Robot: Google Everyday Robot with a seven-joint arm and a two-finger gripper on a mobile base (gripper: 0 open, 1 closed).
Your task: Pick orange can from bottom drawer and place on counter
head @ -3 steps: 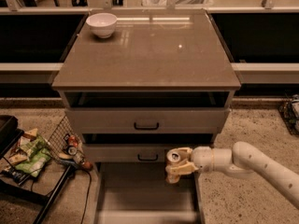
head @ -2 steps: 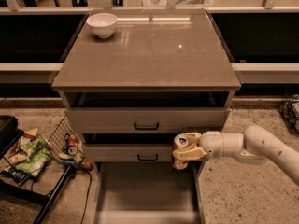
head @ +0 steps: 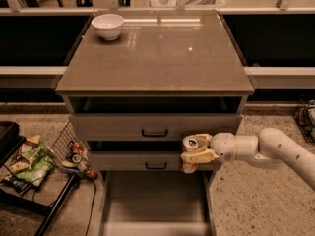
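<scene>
My gripper reaches in from the right on a white arm and is shut on the orange can. The can stands upright with its silver top showing, held in front of the lower grey drawer front, above the right side of the pulled-out bottom drawer. The drawer's flat grey floor shows nothing lying on it. The glossy grey-brown counter sits above, well higher than the can.
A white bowl stands at the counter's back left corner. Two grey drawer fronts with black handles sit under the counter. A wire basket with small cans and snack packets stands on the floor at the left.
My gripper has lifted the orange can up and a little to the right, from just above the open drawer to the height of the lower drawer front.
</scene>
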